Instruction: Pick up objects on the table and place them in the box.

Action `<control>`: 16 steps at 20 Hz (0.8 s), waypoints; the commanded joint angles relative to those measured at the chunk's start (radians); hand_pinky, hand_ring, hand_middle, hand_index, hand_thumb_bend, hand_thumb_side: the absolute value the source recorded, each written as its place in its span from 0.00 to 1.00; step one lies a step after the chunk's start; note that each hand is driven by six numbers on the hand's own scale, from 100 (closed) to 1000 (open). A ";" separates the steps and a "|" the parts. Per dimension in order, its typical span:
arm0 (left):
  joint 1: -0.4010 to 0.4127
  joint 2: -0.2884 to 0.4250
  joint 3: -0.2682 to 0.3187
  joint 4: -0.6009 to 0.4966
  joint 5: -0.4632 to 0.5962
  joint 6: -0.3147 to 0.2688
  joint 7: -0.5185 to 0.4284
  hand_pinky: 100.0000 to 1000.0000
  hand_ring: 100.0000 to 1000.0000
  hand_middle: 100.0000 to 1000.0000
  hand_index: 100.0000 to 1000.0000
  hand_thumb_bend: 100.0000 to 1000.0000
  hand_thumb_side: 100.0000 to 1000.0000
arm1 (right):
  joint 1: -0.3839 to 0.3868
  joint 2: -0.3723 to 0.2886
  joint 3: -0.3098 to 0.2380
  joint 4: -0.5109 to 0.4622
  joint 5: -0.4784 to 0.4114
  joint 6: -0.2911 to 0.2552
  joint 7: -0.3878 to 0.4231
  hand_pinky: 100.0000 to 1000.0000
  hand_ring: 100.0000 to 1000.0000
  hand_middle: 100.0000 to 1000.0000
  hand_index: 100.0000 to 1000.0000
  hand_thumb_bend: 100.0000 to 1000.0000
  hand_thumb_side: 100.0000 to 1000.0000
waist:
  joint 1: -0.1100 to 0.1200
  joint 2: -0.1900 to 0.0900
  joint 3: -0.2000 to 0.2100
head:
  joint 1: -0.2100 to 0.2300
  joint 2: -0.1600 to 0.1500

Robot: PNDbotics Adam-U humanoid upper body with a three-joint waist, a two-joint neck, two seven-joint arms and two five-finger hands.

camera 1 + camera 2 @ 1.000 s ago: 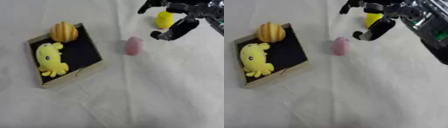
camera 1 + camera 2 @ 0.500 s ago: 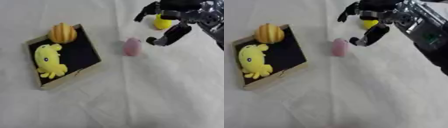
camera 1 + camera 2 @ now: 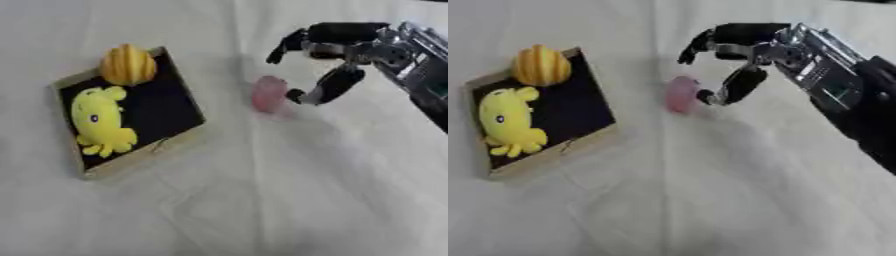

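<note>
A small pink egg-shaped object (image 3: 269, 93) lies on the white cloth to the right of the box (image 3: 184, 90). The box is shallow, with a black floor and tan rim, and holds a yellow plush toy (image 3: 96, 120) and a yellow-orange ridged toy croissant (image 3: 128, 64). My right hand (image 3: 337, 45) comes in from the right and hovers just right of and above the pink object, open, its fingers spread over it and the thumb (image 3: 325, 87) beside it. The yellow object seen earlier is hidden behind the hand. My left hand shows in no view.
White wrinkled cloth (image 3: 289, 190) covers the table. My right forearm (image 3: 842, 95) runs off toward the right edge.
My right hand has moved left and down from above the yellow object to beside the pink object, now covering the yellow one. The view has shifted a little.
</note>
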 commanded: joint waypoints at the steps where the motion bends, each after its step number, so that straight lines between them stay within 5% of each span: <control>1: -0.015 0.013 0.015 -0.015 0.000 -0.003 0.003 0.71 0.59 0.56 0.76 0.00 0.45 | -0.009 -0.011 -0.007 0.022 0.011 -0.011 0.005 0.91 0.91 0.75 0.87 0.16 0.20 | 0.004 -0.004 0.002 | 0.002 -0.009; 10: -0.022 0.011 0.014 -0.015 0.002 -0.003 0.004 0.71 0.59 0.56 0.76 0.00 0.45 | -0.016 0.009 -0.006 0.049 -0.020 -0.022 0.003 0.91 0.90 0.71 0.85 0.09 0.20 | 0.001 0.002 0.006 | 0.004 -0.003; 16: -0.023 0.010 0.015 -0.015 0.002 -0.002 0.005 0.71 0.59 0.56 0.76 0.00 0.45 | -0.017 0.013 -0.005 0.052 -0.023 -0.006 -0.022 0.87 0.82 0.53 0.70 0.06 0.06 | -0.002 0.000 0.007 | 0.007 0.002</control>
